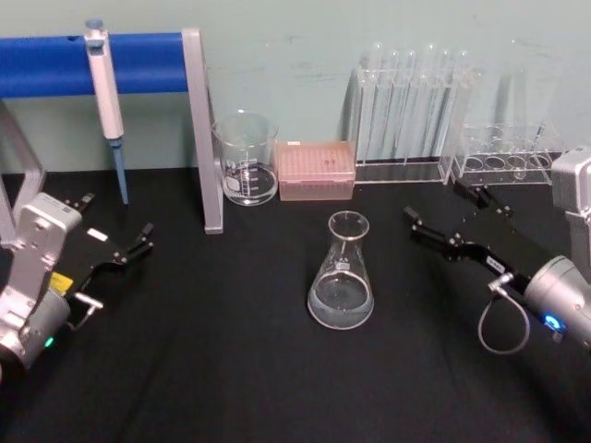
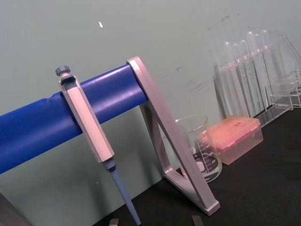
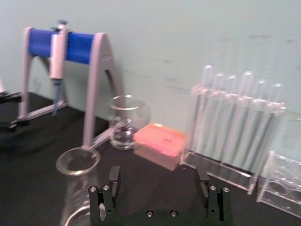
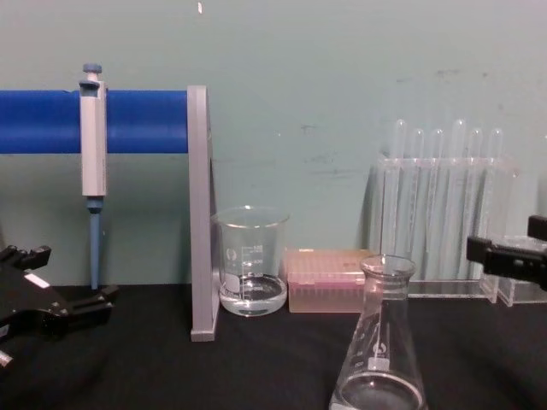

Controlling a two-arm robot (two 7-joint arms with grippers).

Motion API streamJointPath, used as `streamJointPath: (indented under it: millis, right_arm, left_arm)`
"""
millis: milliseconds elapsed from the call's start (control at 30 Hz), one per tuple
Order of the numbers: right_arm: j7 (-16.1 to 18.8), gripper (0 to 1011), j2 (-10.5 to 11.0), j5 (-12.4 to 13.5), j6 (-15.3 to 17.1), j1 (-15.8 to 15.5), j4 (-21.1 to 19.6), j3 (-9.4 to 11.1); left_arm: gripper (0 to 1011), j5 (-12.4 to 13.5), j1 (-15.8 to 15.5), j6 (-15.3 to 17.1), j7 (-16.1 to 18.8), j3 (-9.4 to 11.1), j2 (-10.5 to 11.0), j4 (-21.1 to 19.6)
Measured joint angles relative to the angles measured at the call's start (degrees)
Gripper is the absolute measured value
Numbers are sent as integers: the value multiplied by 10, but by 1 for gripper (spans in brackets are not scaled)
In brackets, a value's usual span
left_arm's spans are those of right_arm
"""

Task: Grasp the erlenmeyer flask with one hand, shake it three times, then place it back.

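Observation:
The clear erlenmeyer flask (image 1: 342, 277) stands upright on the black table (image 1: 231, 369) with a little clear liquid in its wide base. It also shows in the chest view (image 4: 380, 350) and the right wrist view (image 3: 77, 162). My right gripper (image 1: 434, 203) hovers to the flask's right and slightly behind it, open and apart from the glass. In its wrist view the right gripper (image 3: 157, 176) has a wide gap between the fingers, with the flask off to one side. My left gripper (image 1: 118, 214) rests open and empty at the table's left side (image 4: 64, 278).
A blue pipette stand (image 1: 199, 129) holding a pipette (image 1: 109, 101) stands at the back left. A glass beaker (image 1: 247, 159), a pink tip box (image 1: 316, 170) and test tube racks (image 1: 411, 111) line the back wall. A low rack (image 1: 506, 152) sits behind my right gripper.

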Motion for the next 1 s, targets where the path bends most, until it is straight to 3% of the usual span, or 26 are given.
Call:
streamJointPath:
  millis: [467,1000]
  right_arm:
    - [-47,1003,-65,-36,5,25,57,2]
    - [-51,1003,-90,-62,16,27,98,9]
  left_arm:
    - [1001,0,0,0,0,0,0,0]
    - [1001,0,0,0,0,0,0,0]
